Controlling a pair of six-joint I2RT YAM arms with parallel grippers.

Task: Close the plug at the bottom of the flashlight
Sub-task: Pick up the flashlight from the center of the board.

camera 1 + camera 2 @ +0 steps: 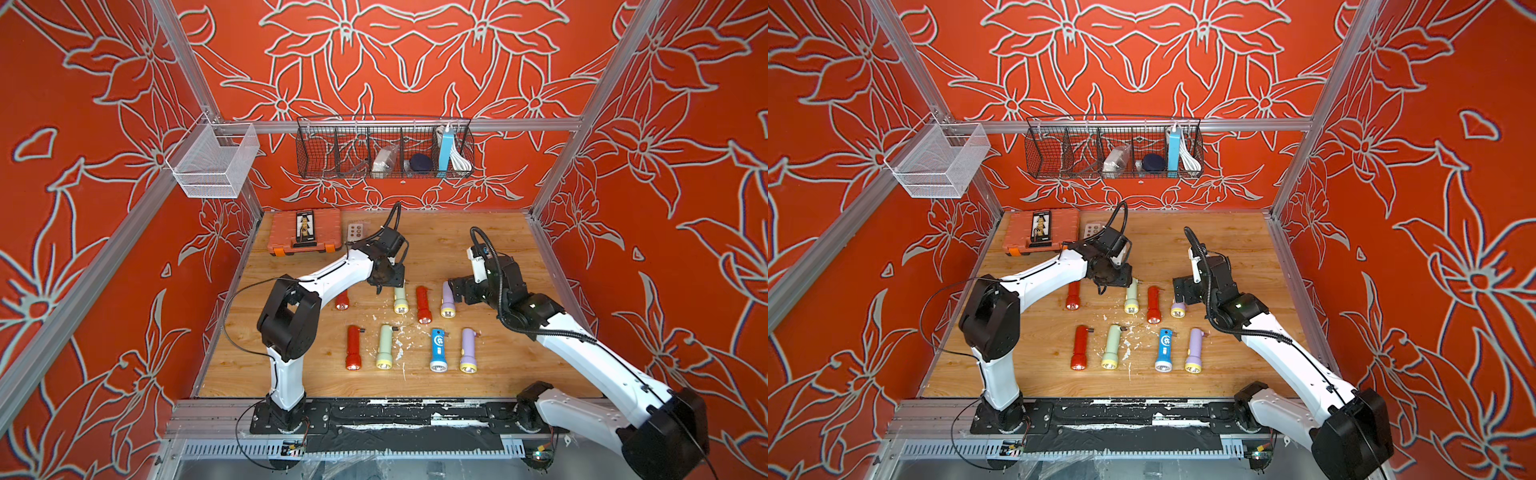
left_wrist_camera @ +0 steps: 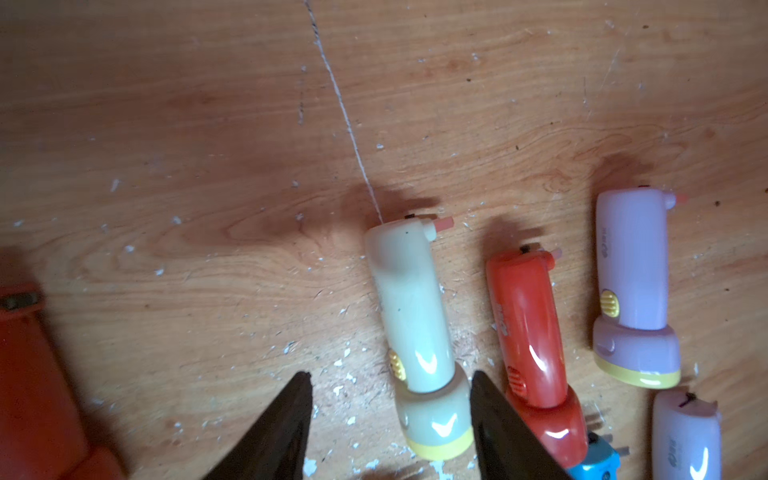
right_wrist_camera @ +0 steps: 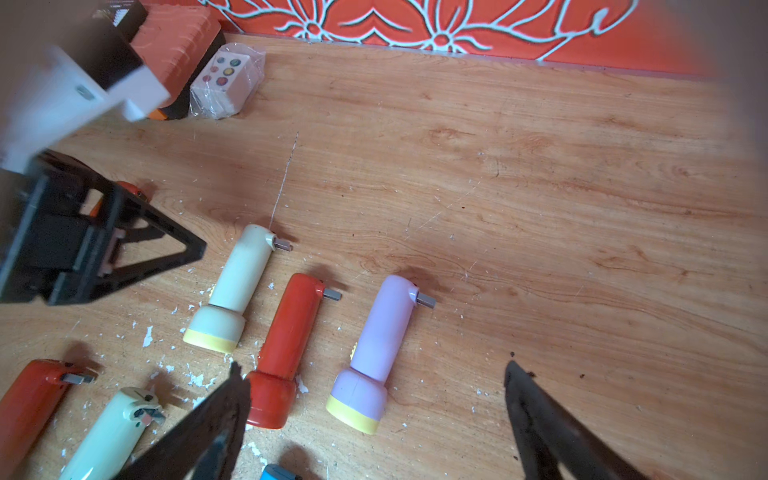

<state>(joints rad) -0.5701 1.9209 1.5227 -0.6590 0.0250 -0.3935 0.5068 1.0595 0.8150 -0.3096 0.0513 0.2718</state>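
The left tool (image 2: pixel 391 375), half-open and empty, hung over the lamp end of the cream flashlight (image 2: pixel 411 307) lying in the back row on the table (image 2: pixel 166 124), the right tool (image 3: pixel 374 365) wide and empty nearby; the plug (image 2: pixel 442 223) jutted sideways from its base, so a steadied body and square push seemed advisable.

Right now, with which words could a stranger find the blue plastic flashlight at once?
On the wooden table, plastic flashlights lie in two rows. In the row nearer the arm bases, between a pale green flashlight and a lilac flashlight, lies the only blue flashlight.
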